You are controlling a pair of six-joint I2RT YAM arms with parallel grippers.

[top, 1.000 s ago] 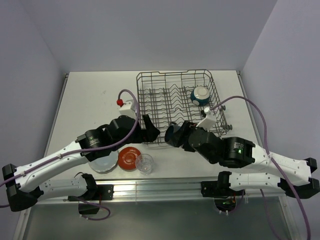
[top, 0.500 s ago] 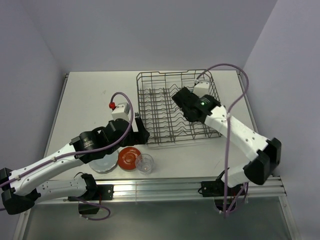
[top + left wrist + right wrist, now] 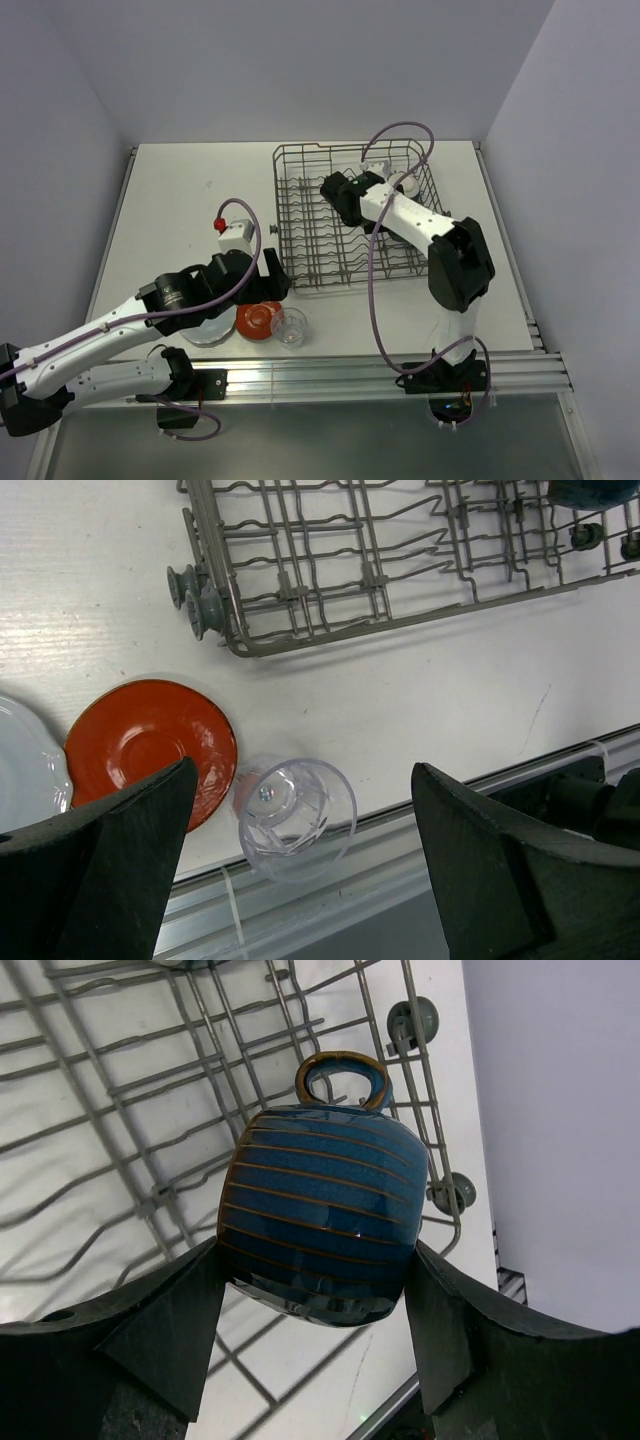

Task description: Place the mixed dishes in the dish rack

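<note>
The dark blue mug (image 3: 320, 1200) is clamped between the two fingers of the right gripper (image 3: 315, 1250). It is held over the dish rack (image 3: 296, 205), above the wire floor and the rows of tines, and no contact with the wires can be made out. In the right wrist view the handle is turned away from the wrist, towards a wheeled side of the rack. The ribs of the mug are seen running across from one finger to the other. Which way the mouth faces cannot be told.

The coming move is judged to be a lowering of the mug between the tines. The rack lies directly beyond the held mug, so a descent rather than a sideways reach is called for, with the handle kept free of the wires.

The left gripper (image 3: 300, 770) is spread wide and nothing is held in it. It is hung over the clear glass tumbler (image 3: 296, 807), which is seen upright on the table (image 3: 170, 200), just beside the red-orange plate (image 3: 150, 742). The pale blue-grey plate (image 3: 28, 768) lies next along. These three are outside the rack, near its front left corner, and the left arm is the nearer to them
</note>
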